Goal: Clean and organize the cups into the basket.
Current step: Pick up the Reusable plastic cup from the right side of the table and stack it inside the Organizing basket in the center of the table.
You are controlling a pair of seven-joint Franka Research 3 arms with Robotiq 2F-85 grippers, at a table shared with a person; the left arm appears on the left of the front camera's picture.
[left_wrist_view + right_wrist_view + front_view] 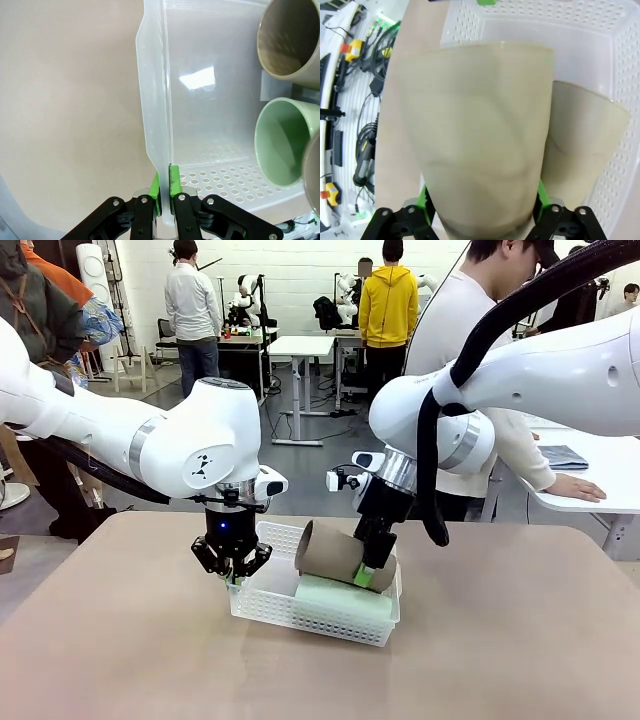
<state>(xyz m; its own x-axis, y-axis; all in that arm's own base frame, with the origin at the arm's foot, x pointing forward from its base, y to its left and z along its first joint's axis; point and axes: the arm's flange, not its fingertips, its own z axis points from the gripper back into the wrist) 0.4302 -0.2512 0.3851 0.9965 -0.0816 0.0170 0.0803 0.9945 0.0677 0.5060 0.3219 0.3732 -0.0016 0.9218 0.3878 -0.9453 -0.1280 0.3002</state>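
Patience pays: with your left hand (231,577) pinching the basket (300,612) rim steady, lower the brown cup (335,552) flat before your right hand (372,576), wide around it, lets go.

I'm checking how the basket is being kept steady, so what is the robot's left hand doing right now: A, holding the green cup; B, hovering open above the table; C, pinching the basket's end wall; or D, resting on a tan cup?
C: the left hand is shut on the thin end wall of the basket, its green pads pressed against both sides.
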